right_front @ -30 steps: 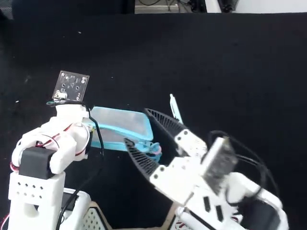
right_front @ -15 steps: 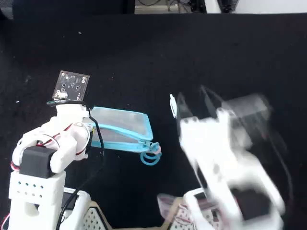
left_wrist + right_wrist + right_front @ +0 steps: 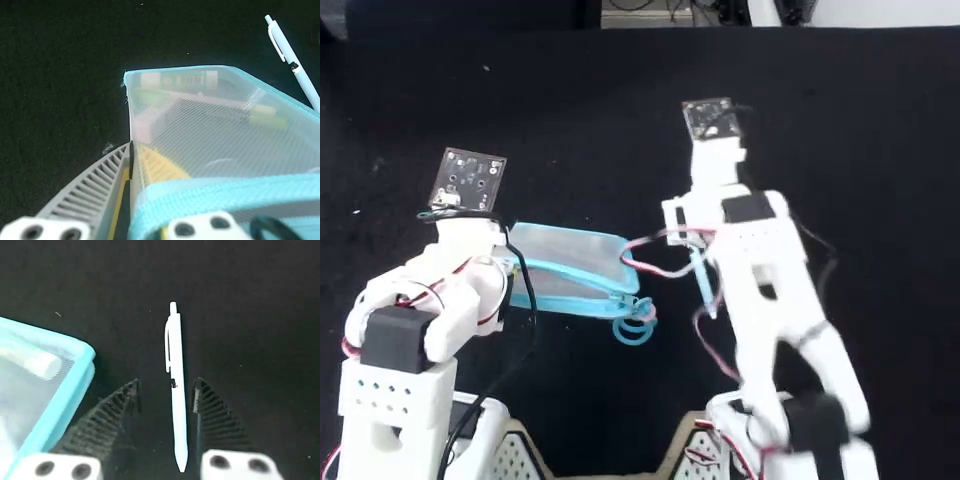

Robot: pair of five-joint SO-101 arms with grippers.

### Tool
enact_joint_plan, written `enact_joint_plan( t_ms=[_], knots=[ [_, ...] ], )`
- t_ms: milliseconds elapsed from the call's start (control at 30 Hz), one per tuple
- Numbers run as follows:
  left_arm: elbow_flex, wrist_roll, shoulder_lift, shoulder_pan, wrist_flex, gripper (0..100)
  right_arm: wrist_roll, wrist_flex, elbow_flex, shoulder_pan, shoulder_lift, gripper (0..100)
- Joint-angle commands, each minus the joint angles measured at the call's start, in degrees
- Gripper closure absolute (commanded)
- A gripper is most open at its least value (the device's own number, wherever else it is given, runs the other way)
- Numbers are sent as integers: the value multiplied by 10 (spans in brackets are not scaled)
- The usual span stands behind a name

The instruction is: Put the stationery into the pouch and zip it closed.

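A light-blue mesh pouch (image 3: 570, 265) lies on the black cloth with its zipper ring (image 3: 635, 325) at the near right corner. My left gripper (image 3: 131, 170) is shut on the pouch's (image 3: 200, 135) left end; several stationery items show through the mesh. A white-and-blue pen (image 3: 176, 405) lies on the cloth just right of the pouch (image 3: 35, 390). My right gripper (image 3: 166, 386) is open and low over the pen, one finger on each side, not touching it. In the high view the right arm (image 3: 730, 220) covers the pen's far half, and the pen's near end (image 3: 705, 290) sticks out.
The black cloth (image 3: 860, 130) stretches wide to the right and the far side. The left arm's base (image 3: 400, 400) and the right arm's base (image 3: 790, 430) stand at the near edge. The pen (image 3: 295, 70) lies beyond the pouch's corner in the left wrist view.
The right arm has swung from the pouch's zipper end down and across to over the pen, its open fingers now on either side of it. The left arm and pouch have kept still.
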Motion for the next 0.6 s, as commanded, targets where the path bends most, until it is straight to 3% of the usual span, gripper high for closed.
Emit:
enact_joint_plan(
  t_ms=[0,467,567],
  knots=[
    [0,-4,4,0,-7,966,-5,-13,-80,11,90,842],
    [0,-4,4,-1,-7,966,0,-11,-269,12,383,846],
    [0,-4,4,-1,-7,966,34,19,-301,27,413,872]
  ],
)
